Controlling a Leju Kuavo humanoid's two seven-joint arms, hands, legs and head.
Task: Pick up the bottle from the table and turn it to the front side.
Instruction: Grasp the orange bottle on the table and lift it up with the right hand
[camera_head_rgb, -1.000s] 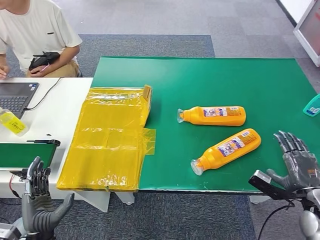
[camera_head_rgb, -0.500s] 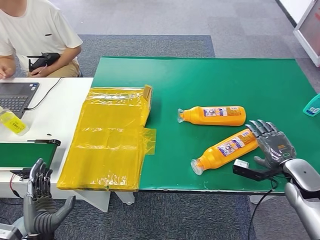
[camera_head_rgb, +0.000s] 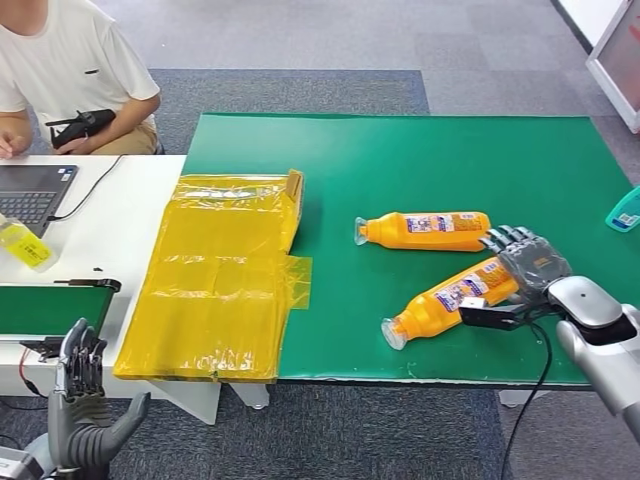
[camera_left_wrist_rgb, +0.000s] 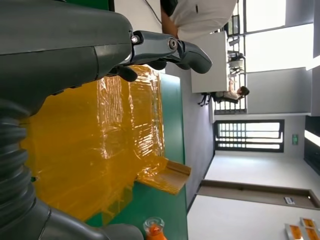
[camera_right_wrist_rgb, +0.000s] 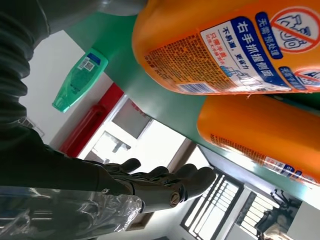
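Note:
Two orange bottles lie on their sides on the green table (camera_head_rgb: 423, 150), caps pointing left. The near bottle (camera_head_rgb: 451, 297) lies slanted, its label (camera_right_wrist_rgb: 241, 45) facing up. The far bottle (camera_head_rgb: 425, 230) lies level behind it; it is the lower orange bottle (camera_right_wrist_rgb: 264, 130) in the right wrist view. My right hand (camera_head_rgb: 528, 262) hovers at the near bottle's base end with its fingers (camera_right_wrist_rgb: 162, 182) stretched out above the bottle and its thumb on the near side, not closed on it. My left hand (camera_head_rgb: 79, 415) hangs open below the table's front edge, far left.
A flat yellow plastic-wrapped package (camera_head_rgb: 219, 275) lies across the table's left end. A teal bottle (camera_head_rgb: 625, 212) sits at the right edge. A person (camera_head_rgb: 68, 70) sits at the white side table (camera_head_rgb: 128, 230) with a laptop (camera_head_rgb: 30, 192).
My right hand has moved forward and left from the table's front right corner to the base end of the near bottle. The bottles and my left hand stay put.

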